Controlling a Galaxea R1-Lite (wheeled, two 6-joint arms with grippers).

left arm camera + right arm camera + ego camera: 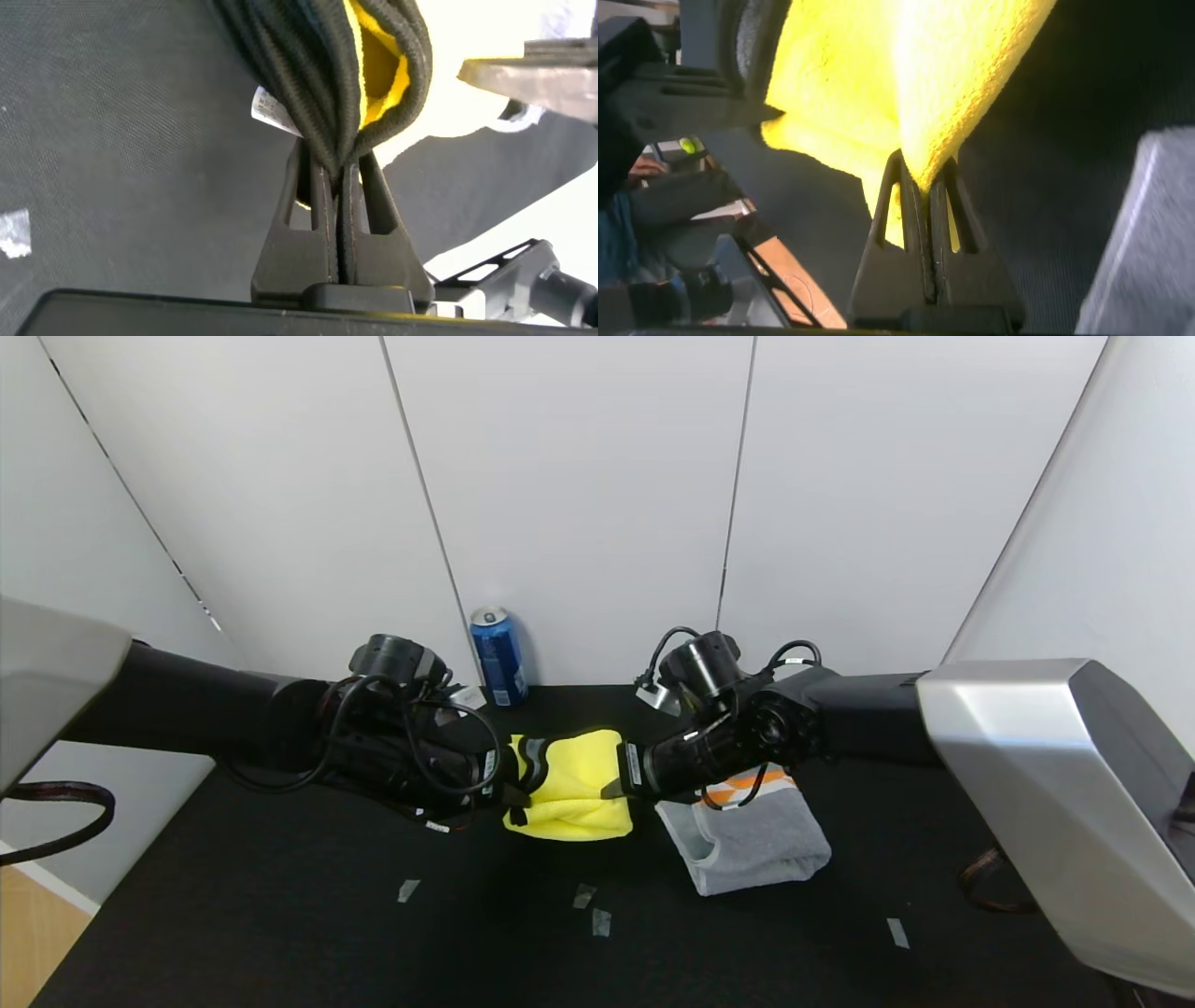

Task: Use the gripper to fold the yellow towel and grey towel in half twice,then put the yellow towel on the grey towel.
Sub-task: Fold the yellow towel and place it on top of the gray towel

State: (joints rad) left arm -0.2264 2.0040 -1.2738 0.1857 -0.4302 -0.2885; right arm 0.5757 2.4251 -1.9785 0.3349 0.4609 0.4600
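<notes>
The yellow towel [574, 786] hangs folded just above the black table, held between both grippers near the middle. My left gripper [513, 775] is shut on its left side, pinching the black trimmed edges [332, 103]. On the opposite side my right gripper [621, 775] is shut on the yellow pile [938, 112]. The grey towel [752, 835] lies folded on the table to the right of the yellow one, with orange patches [747, 781] at its far end under my right arm; a corner of it [1148, 243] shows in the right wrist view.
A blue drink can [497, 656] stands at the back edge against the white wall panels. Small tape marks [583, 896] dot the black table [280, 915] in front of the towels. The table's left front edge [56, 887] borders a wooden floor.
</notes>
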